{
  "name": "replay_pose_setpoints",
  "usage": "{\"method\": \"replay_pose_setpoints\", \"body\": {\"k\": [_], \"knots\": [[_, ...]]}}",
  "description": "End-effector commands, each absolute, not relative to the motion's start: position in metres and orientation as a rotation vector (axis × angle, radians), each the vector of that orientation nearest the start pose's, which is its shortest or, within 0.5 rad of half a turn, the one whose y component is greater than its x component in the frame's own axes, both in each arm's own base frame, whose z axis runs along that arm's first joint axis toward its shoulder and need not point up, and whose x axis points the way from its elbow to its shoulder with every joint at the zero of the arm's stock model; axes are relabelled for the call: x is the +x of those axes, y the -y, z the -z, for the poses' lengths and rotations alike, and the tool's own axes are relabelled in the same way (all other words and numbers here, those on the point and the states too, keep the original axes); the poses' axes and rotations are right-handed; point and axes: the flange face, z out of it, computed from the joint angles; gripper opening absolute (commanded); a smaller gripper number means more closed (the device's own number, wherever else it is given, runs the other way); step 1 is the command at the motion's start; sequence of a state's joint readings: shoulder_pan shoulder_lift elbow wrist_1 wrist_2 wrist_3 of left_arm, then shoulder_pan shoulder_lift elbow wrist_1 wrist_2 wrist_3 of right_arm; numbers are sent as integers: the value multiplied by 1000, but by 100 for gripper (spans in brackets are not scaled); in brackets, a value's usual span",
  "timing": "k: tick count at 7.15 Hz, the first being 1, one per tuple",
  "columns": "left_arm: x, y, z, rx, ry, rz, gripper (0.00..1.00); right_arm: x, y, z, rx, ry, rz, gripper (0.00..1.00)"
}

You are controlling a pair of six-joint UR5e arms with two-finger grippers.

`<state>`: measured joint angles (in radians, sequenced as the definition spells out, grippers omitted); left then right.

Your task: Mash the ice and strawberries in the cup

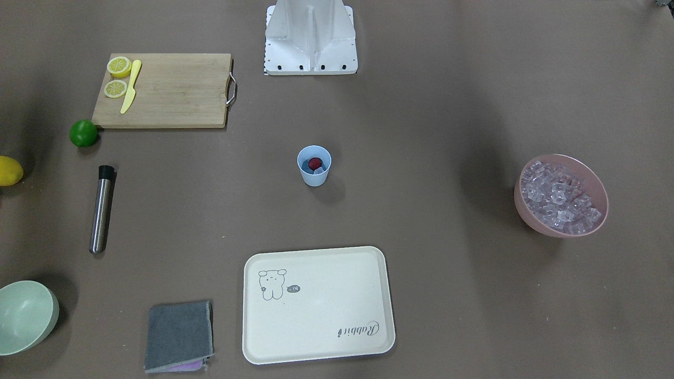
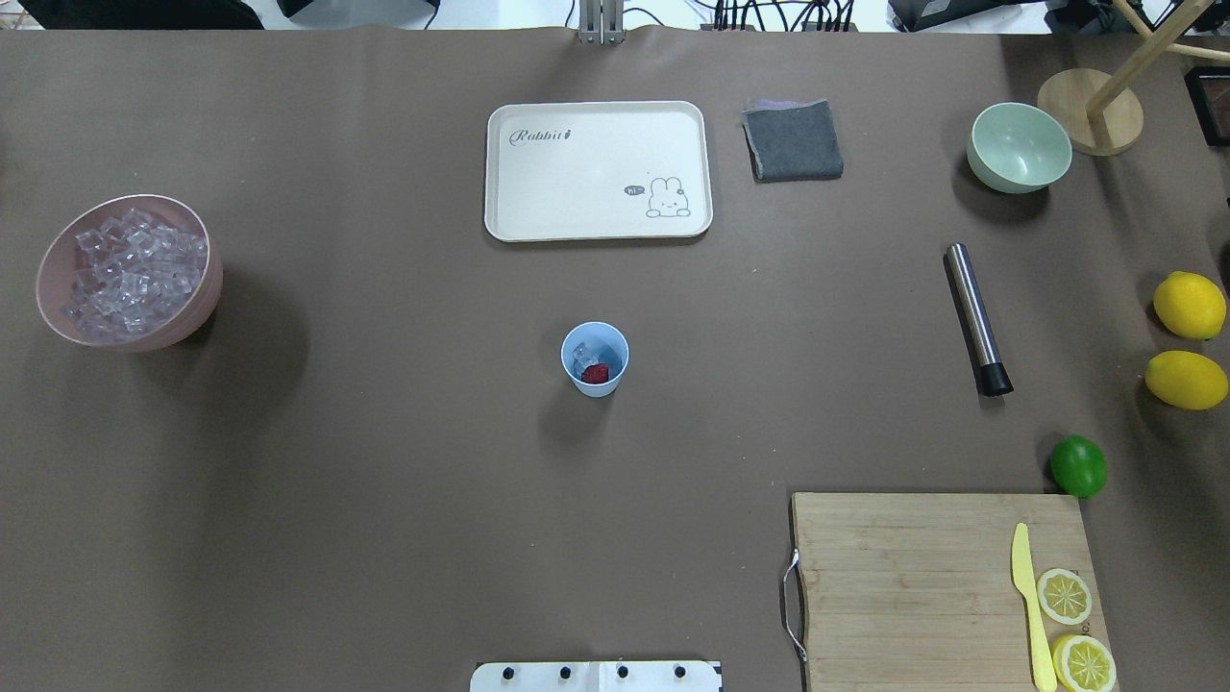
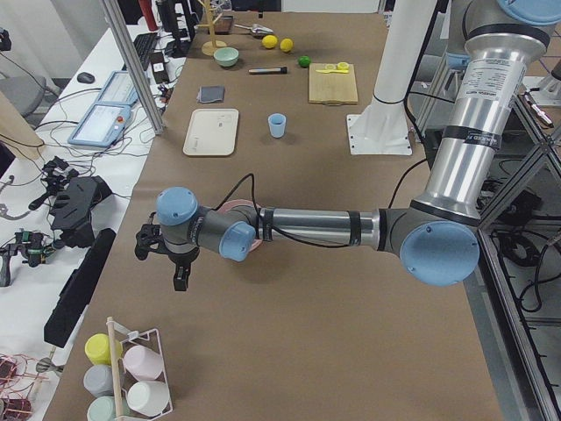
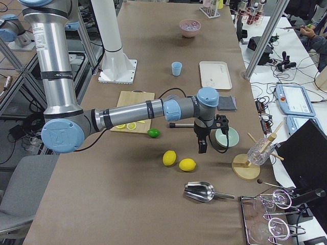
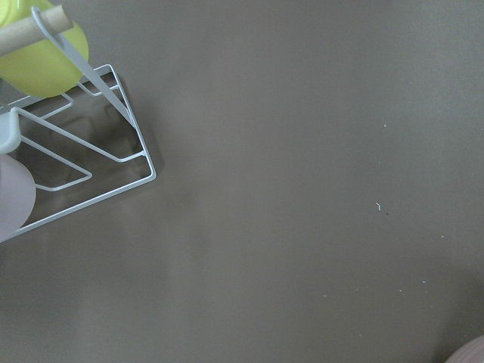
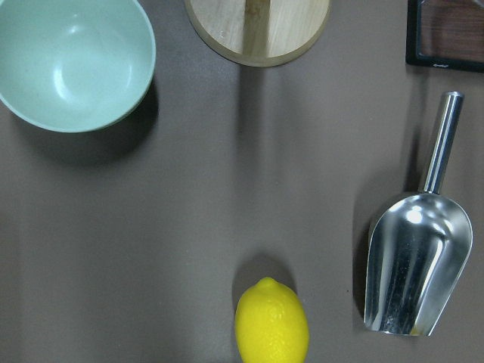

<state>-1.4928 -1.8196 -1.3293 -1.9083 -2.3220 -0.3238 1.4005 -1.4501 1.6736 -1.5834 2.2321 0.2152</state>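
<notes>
The light blue cup stands upright at the table's middle, also in the front view. Inside it lie the red strawberry and a clear ice cube. Many more ice cubes fill the pink bowl at the left. My left gripper hangs far off beside that bowl, near a cup rack. My right gripper hangs by the green bowl and the lemons. Both show only in the side views, and they are open.
A steel muddler lies right of the cup. A cream tray, a grey cloth and a pale green bowl stand at the far side. A cutting board holds lemon halves and a yellow knife; a lime, lemons and a scoop lie nearby.
</notes>
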Motion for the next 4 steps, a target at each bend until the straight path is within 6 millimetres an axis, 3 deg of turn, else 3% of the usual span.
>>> {"method": "replay_pose_setpoints", "body": {"k": [1, 4], "knots": [[-17, 618, -603, 182, -797, 97, 98, -24, 551, -551, 68, 710, 23, 100], [-19, 619, -605, 181, -785, 100, 98, -25, 560, -536, 93, 713, 26, 100]]}}
